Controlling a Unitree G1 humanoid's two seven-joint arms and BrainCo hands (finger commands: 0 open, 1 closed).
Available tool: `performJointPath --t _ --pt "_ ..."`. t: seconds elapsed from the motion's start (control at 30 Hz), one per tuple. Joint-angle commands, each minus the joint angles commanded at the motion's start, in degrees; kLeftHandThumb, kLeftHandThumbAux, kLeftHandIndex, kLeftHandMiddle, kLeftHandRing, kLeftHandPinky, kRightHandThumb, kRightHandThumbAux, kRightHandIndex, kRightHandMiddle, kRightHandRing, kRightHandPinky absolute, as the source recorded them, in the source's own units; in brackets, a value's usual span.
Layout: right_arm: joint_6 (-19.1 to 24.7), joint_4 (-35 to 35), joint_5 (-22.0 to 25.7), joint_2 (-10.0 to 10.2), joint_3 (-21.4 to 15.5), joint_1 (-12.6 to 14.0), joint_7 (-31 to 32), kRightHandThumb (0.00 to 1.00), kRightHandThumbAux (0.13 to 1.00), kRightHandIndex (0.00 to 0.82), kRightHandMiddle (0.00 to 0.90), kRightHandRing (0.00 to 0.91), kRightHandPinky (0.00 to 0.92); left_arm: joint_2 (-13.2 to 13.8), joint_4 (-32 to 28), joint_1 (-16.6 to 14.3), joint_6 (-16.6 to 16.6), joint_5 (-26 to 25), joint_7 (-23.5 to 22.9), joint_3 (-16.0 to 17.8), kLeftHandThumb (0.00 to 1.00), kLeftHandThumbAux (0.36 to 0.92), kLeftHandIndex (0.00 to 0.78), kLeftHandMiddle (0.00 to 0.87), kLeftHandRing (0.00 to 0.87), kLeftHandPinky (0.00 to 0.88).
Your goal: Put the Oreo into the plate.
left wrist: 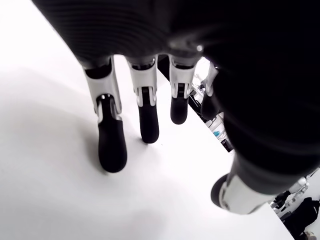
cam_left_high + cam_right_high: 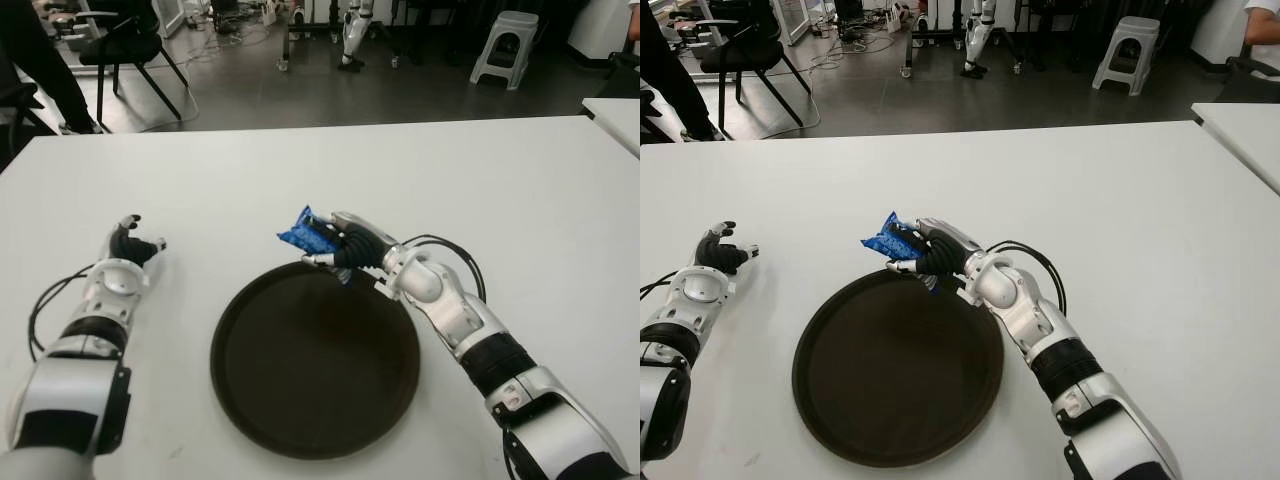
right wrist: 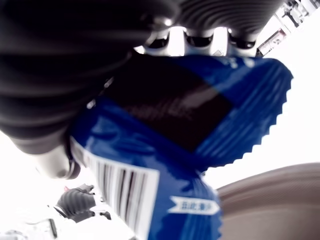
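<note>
White table (image 2: 520, 180) fills most of the frame, lab floor with chairs and a stool along the top edge.

Near to far: plate (image 2: 250, 400), dark and round, sits lower centre, nothing in it. My right arm comes in from the lower right corner and runs up-left to the plate's upper rim. My right hand (image 2: 352, 247) is just above centre, over that far rim, fingers curled tight around the Oreo (image 2: 305, 231). It's a blue packet, and its crimped end sticks out to the upper left of the fist. Right wrist view confirms: packet pressed against the palm, fingers wrapped over it, plate rim showing just beside it. The packet looks lifted off the table, though I can't tell for sure.

My left hand (image 2: 130, 250) shows at centre left, well apart from the plate, on its left side. Fingers hang loose and spread, holding nothing; left wrist view shows their tips at or just off the tabletop, contact unclear.

Step in hand: carry. Grasp is done, packet is at the plate's edge but not over the middle, not yet released.

Next move, my guess: bring the right hand toward me, down-frame, so the packet is over the plate's flat centre, lower a bit, then open the fingers. Release here risks the packet catching the rim and landing half out.
</note>
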Motion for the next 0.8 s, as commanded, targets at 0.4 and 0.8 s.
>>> performJointPath --t 0.4,0.8 --pt "-0.73 1.27 -0.70 -0.27 1.51 0.34 0.73 0.855 0.673 0.413 0.531 0.838 0.839 -0.03 0.00 -0.13 0.35 0.04 0.02 -0.10 0.260 0.751 0.036 0.118 0.151 0.163" --pt "-5.90 4.29 -2.11 -1.71 3.82 -0.42 2.10 0.854 0.673 0.410 0.527 0.834 0.828 -0.30 -0.05 -0.05 0.03 -1.74 -0.78 1.65 0.270 0.753 0.032 0.124 0.172 0.211"
